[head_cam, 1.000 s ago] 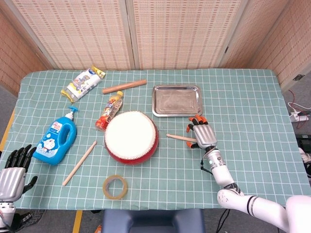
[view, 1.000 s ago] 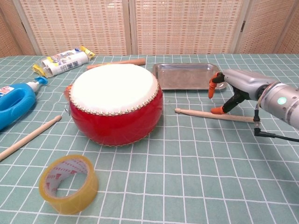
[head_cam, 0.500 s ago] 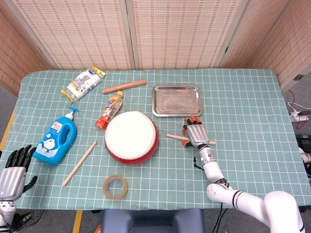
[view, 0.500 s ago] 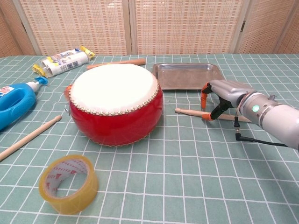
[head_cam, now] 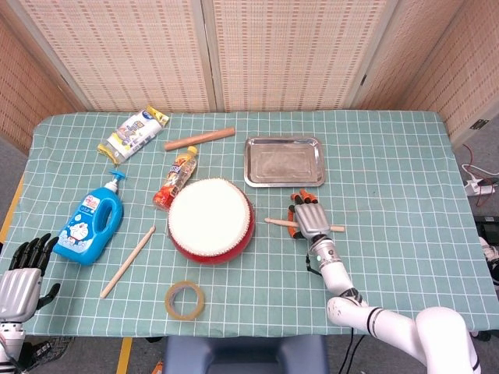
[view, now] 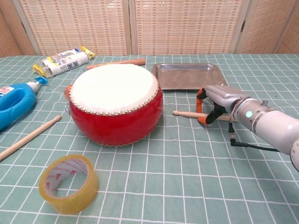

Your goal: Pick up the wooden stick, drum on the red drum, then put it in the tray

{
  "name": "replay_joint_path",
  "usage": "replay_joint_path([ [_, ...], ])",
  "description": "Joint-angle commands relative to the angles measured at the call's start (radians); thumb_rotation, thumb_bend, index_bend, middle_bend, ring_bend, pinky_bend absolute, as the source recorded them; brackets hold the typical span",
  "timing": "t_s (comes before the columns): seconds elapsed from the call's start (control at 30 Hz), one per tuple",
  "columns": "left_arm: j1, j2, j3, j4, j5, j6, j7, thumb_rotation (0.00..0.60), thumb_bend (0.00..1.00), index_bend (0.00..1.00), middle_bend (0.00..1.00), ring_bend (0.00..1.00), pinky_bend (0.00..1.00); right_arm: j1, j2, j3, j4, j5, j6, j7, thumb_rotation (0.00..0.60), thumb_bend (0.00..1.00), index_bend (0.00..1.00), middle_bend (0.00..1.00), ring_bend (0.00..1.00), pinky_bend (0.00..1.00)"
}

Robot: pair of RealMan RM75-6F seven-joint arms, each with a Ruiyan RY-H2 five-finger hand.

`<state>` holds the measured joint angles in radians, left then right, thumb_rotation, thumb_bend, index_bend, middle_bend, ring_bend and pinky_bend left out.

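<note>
The red drum (head_cam: 210, 220) (view: 115, 102) with a white skin stands mid-table. To its right a wooden stick (head_cam: 277, 223) (view: 184, 113) lies flat on the cloth. My right hand (head_cam: 309, 220) (view: 219, 100) is down at the stick's middle, its orange-tipped fingers arched down on either side, closing on the stick. The metal tray (head_cam: 283, 140) (view: 187, 74) sits just behind the hand. My left hand (head_cam: 19, 284) is at the table's near left corner, holding nothing, fingers apart.
A second wooden stick (head_cam: 127, 262) (view: 28, 137) lies left of the drum, with a tape roll (head_cam: 185, 300) (view: 68, 183) in front. A blue bottle (head_cam: 91, 220), a small bottle (head_cam: 176, 178), a packet (head_cam: 132, 134) and a wooden dowel (head_cam: 199, 139) lie at the back left.
My right hand has moved left along the stick toward the drum and lowered over it. The stick has shifted slightly left. The left hand has not moved.
</note>
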<state>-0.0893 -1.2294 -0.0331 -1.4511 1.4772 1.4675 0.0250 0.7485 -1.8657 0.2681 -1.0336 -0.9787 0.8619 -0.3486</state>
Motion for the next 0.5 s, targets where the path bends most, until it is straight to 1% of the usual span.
replay_joint_path([
  [0.03, 0.003, 0.002, 0.0, 0.002, -0.001, 0.003, -0.004, 0.6, 0.23, 0.0, 0.0, 0.0, 0.0, -0.032, 0.06, 0.009, -0.113, -0.041, 0.034, 0.078, 0.564, 0.43, 0.6, 0.15, 0.02, 0.14],
  [0.1, 0.005, 0.003, 0.001, 0.002, -0.003, 0.004, -0.005, 0.6, 0.23, 0.0, 0.0, 0.0, 0.0, -0.056, 0.107, 0.013, -0.185, -0.071, 0.057, 0.132, 0.566, 0.43, 0.6, 0.15, 0.02, 0.14],
  [0.2, 0.006, 0.005, 0.002, -0.001, 0.001, 0.007, -0.003, 0.6, 0.23, 0.0, 0.0, 0.0, 0.0, -0.102, 0.184, 0.028, -0.294, -0.123, 0.098, 0.26, 0.564, 0.44, 0.6, 0.15, 0.02, 0.14],
  [0.3, 0.006, 0.006, 0.004, -0.008, 0.009, 0.011, 0.001, 0.6, 0.23, 0.0, 0.0, 0.0, 0.0, -0.151, 0.25, 0.044, -0.369, -0.179, 0.119, 0.451, 0.564, 0.44, 0.6, 0.16, 0.03, 0.14],
  [0.4, 0.004, 0.008, 0.006, -0.019, 0.021, 0.015, 0.012, 0.6, 0.23, 0.0, 0.0, 0.0, 0.0, -0.188, 0.298, 0.047, -0.388, -0.255, 0.113, 0.702, 0.562, 0.44, 0.6, 0.17, 0.03, 0.14],
  [0.43, 0.003, 0.008, 0.006, -0.023, 0.024, 0.018, 0.017, 0.6, 0.23, 0.0, 0.0, 0.0, 0.0, -0.199, 0.308, 0.047, -0.38, -0.285, 0.107, 0.823, 0.564, 0.44, 0.6, 0.17, 0.03, 0.14],
  [0.5, 0.002, 0.008, 0.007, -0.029, 0.031, 0.02, 0.023, 0.6, 0.23, 0.0, 0.0, 0.0, 0.0, -0.209, 0.311, 0.046, -0.347, -0.332, 0.098, 1.019, 0.566, 0.44, 0.59, 0.17, 0.03, 0.14],
])
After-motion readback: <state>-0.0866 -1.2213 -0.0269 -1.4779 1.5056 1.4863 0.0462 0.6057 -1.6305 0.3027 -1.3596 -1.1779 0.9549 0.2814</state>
